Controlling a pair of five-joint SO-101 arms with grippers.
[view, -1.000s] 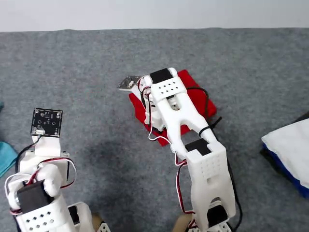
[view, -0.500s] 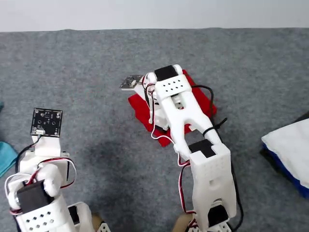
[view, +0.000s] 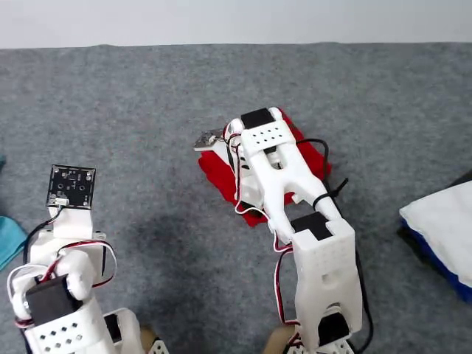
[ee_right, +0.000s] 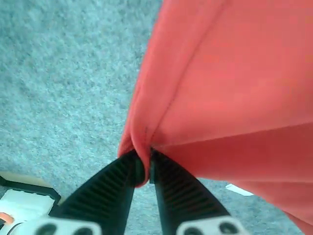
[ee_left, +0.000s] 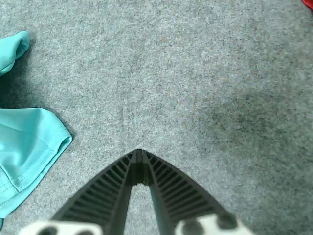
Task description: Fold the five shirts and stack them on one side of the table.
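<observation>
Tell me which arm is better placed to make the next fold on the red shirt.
Right. The right gripper is shut on an edge of the red shirt; the left gripper is shut over bare carpet beside the teal shirt.

On the grey-carpeted table (view: 133,96), a red shirt (view: 217,177) was found near the middle, a teal shirt (view: 7,243) and a white-topped stack (view: 442,221) at opposite edges.

Covered from near edge to far edge in grey speckled felt (view: 133,96), matted and evenly lit. Bounded on the far side by a plain pale band (view: 221,22) running straight from left to right. Softly shadowed in patches near the middle.
</observation>
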